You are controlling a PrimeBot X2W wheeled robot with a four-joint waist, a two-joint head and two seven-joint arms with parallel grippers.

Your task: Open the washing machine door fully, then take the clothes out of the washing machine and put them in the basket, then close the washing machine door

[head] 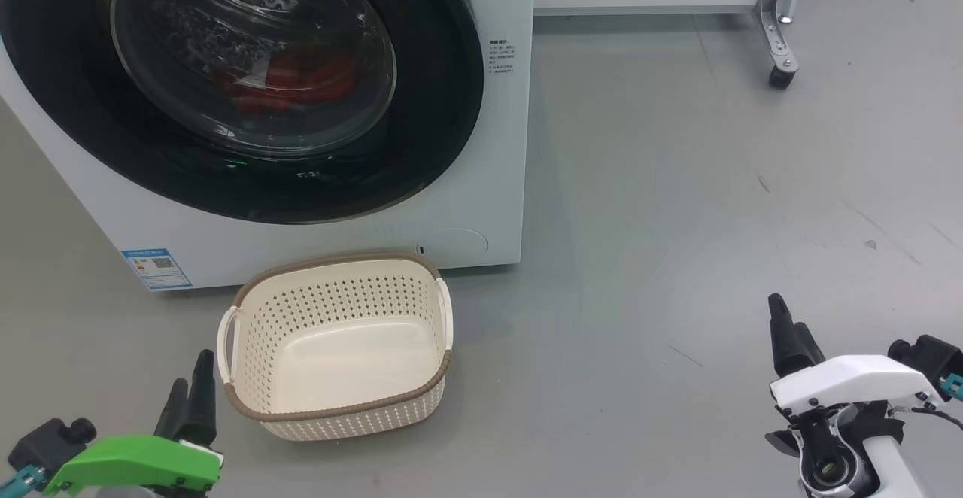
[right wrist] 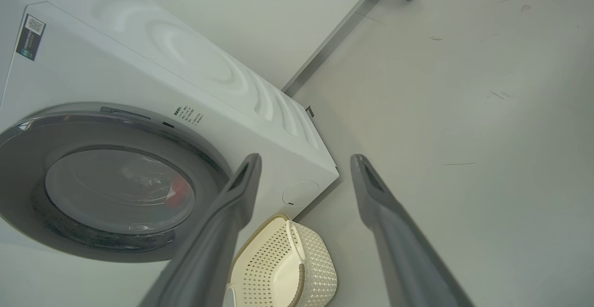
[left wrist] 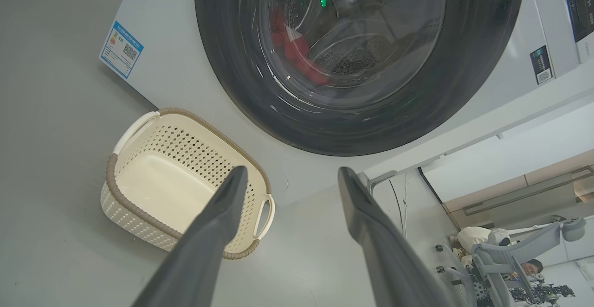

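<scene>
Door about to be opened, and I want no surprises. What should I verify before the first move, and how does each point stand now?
1. Left claw open, empty: ok.
2. Right claw open, empty: ok.
3. Washing machine door shut, both claws away from it: ok.
4. Clothes inside, red behind the glass: ok.
5. Basket upright, empty, on the floor before the washing machine: ok.
6. Basket clear of the door's swing: cannot tell.

Even light, glare on door (head: 252,62)
</scene>
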